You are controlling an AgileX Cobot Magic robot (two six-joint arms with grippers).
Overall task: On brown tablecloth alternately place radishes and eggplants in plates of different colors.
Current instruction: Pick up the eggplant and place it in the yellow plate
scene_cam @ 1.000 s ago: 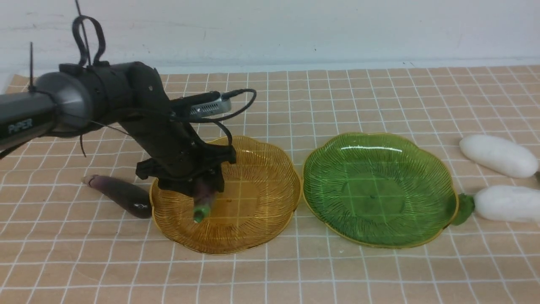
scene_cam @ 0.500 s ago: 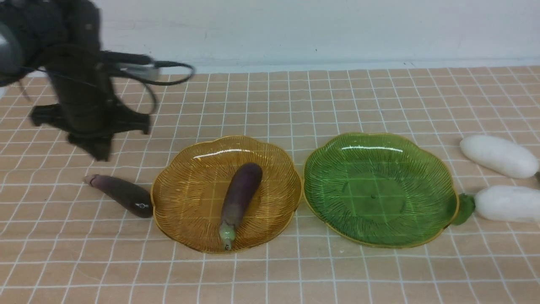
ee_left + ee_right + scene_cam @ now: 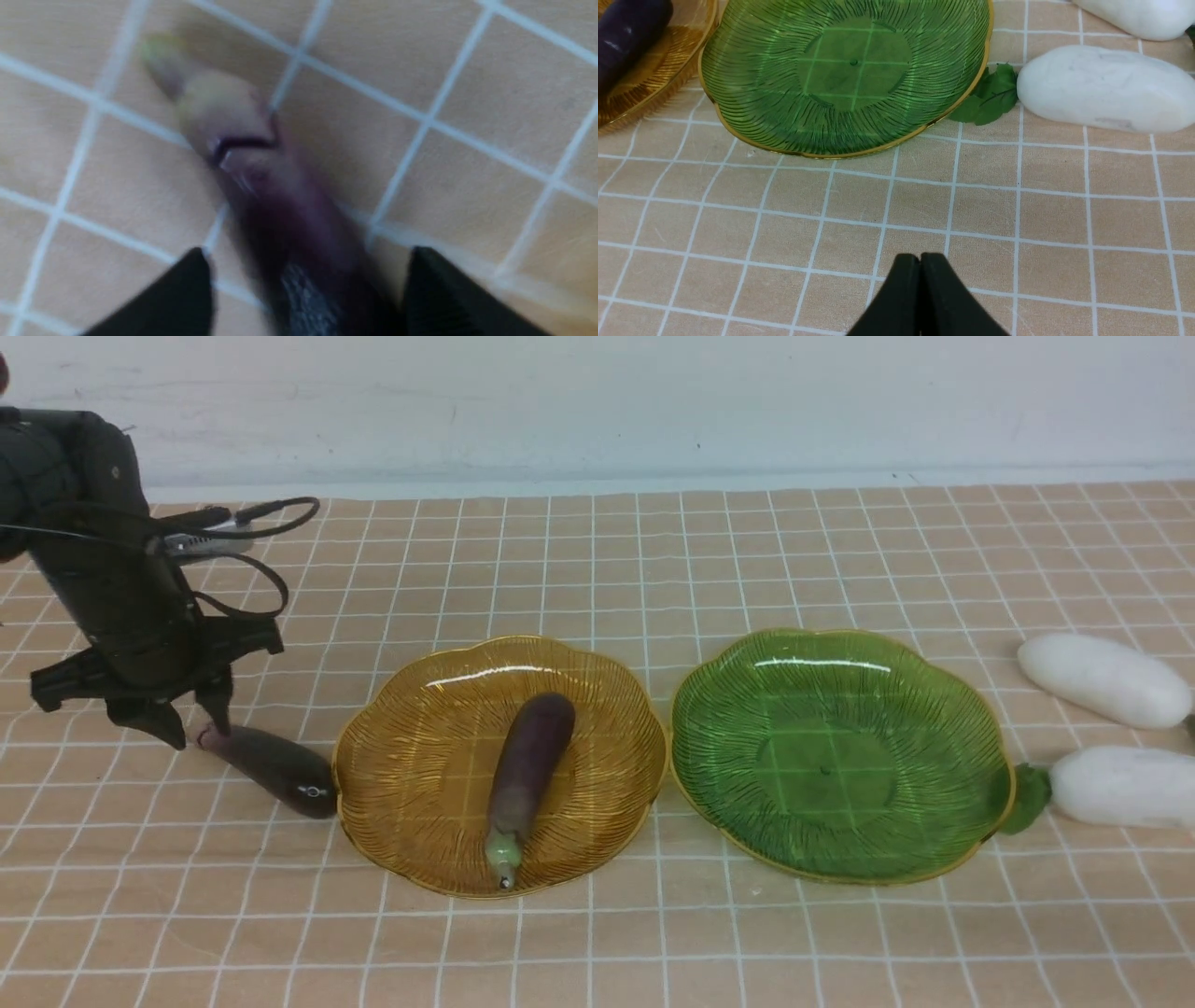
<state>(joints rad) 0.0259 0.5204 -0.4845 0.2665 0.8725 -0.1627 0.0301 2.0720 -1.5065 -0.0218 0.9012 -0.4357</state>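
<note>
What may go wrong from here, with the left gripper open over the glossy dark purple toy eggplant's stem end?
1. The left gripper straddles only the stem end of the glossy dark purple eggplant; gripped so far from its middle, it may tilt or slip.
2. Its other end lies against the amber ribbed plastic plate; dragging could push that plate.
3. The green leaves of the nearer white radish touch the rim of the green ribbed plate; lifting that radish might shift the plate.
</note>
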